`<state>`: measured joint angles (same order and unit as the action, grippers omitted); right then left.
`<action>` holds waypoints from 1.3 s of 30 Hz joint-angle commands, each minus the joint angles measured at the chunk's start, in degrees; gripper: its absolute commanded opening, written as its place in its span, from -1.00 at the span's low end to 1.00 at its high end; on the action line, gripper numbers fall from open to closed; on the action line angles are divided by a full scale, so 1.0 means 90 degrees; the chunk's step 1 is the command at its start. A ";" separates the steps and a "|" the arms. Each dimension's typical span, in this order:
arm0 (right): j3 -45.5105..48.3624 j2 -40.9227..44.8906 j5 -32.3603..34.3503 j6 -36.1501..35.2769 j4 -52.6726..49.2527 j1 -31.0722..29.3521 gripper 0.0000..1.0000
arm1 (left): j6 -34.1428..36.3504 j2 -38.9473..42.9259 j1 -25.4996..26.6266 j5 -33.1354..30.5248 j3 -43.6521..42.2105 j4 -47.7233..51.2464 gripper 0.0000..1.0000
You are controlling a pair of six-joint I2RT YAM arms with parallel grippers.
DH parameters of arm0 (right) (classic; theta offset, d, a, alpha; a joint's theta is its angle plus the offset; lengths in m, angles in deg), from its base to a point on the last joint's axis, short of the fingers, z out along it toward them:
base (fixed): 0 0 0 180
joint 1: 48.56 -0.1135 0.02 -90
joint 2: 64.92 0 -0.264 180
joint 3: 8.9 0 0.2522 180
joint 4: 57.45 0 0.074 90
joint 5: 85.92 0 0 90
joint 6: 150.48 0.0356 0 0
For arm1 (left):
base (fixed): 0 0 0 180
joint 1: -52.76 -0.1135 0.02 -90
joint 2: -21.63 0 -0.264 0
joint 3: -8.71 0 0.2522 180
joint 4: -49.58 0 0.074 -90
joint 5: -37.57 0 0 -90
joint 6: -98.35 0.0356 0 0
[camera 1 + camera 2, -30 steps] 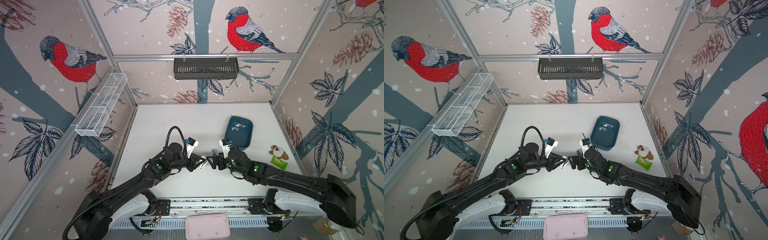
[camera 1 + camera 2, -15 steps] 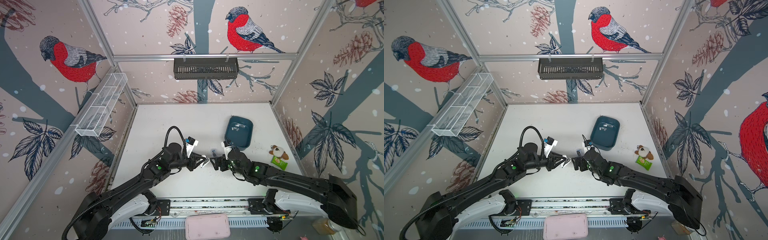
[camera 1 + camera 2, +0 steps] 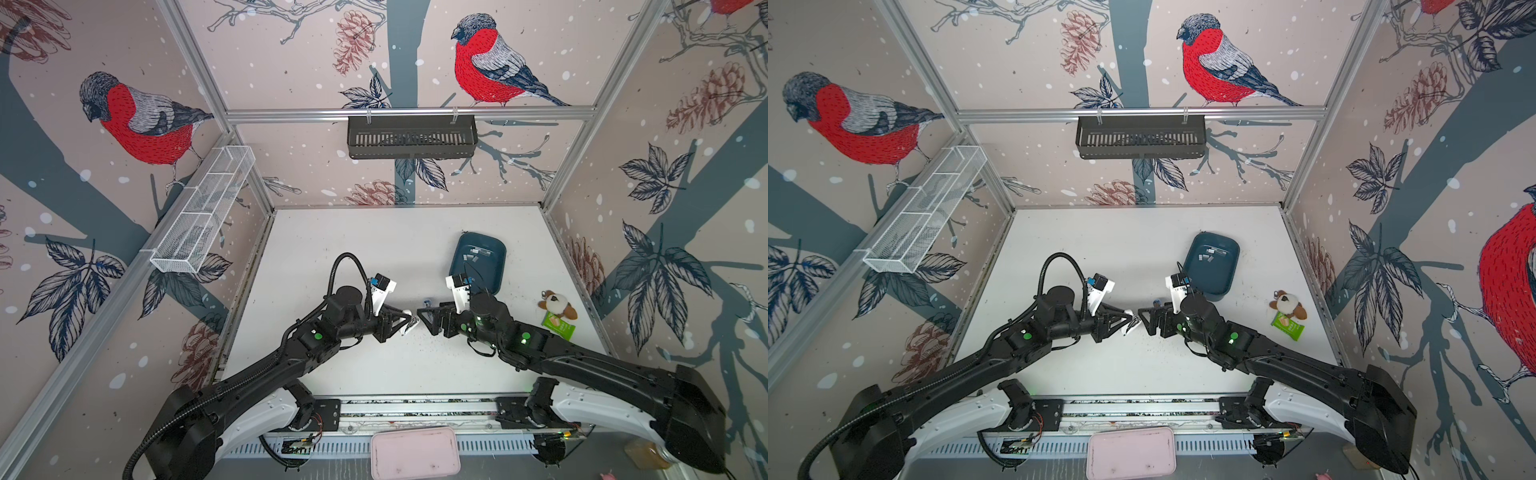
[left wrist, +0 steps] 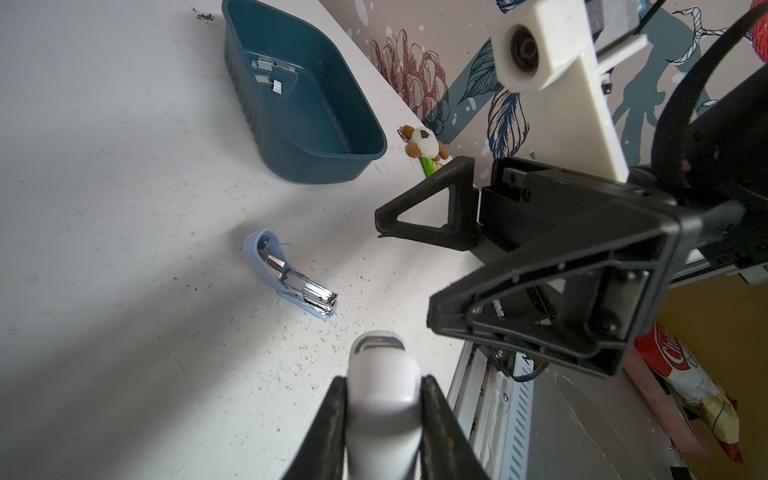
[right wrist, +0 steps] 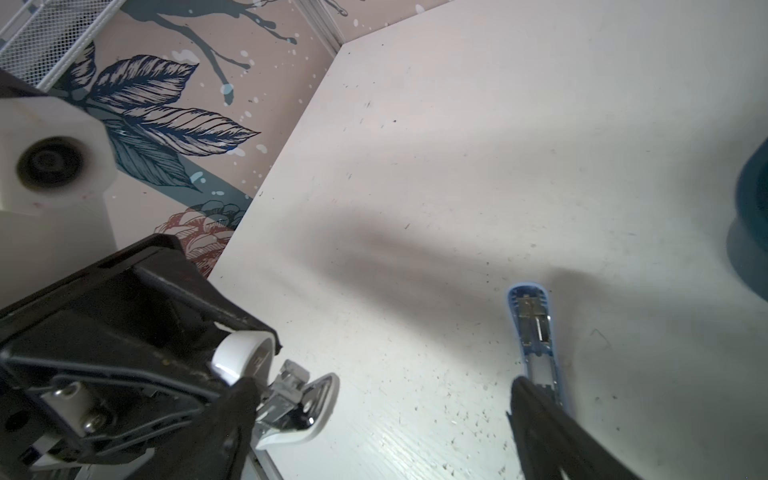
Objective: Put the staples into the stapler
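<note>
Staples (image 4: 268, 77) lie untouched in the tray (image 4: 291, 158), well apart from the white stapler (image 4: 382, 374) clamped, magazine bared, in my left tool (image 4: 382, 382). My right tool (image 4: 405, 262), gaping and empty, has edged back slightly near the blue stapler (image 4: 286, 276); I judge loading not yet begun. Tool tips crowd the middle of the desk (image 3: 374, 249); its far half lies open, the tray just beside my right wrist.
</note>
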<state>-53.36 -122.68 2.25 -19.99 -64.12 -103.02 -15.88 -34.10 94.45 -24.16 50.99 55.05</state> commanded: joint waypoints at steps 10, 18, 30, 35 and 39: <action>0.0003 -0.0376 -0.0203 0.0138 0.0415 -0.0001 0.90 | -0.0018 0.0151 -0.0013 -0.0006 -0.0006 -0.0268 -0.53; 0.0059 -0.0497 -0.0112 0.0159 0.0283 -0.0028 0.89 | 0.0006 0.0215 -0.0010 -0.0021 -0.0032 -0.0275 -0.53; 0.0184 -0.0484 0.0205 0.0126 -0.0257 -0.0123 0.89 | -0.0096 0.0313 -0.0013 -0.0093 -0.0134 -0.0416 -0.53; 0.0166 -0.0572 0.0344 0.0097 -0.0436 -0.0242 0.89 | -0.0118 0.0342 -0.0013 -0.0125 -0.0153 -0.0436 -0.53; 0.0132 -0.0668 0.0340 0.0053 -0.0476 -0.0355 0.89 | -0.0171 0.0356 -0.0013 -0.0163 -0.0176 -0.0492 -0.53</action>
<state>-51.85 -128.30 3.93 -18.72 -66.77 -105.71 -16.73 -31.23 94.45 -25.75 49.41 55.00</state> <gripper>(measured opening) 0.948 0.275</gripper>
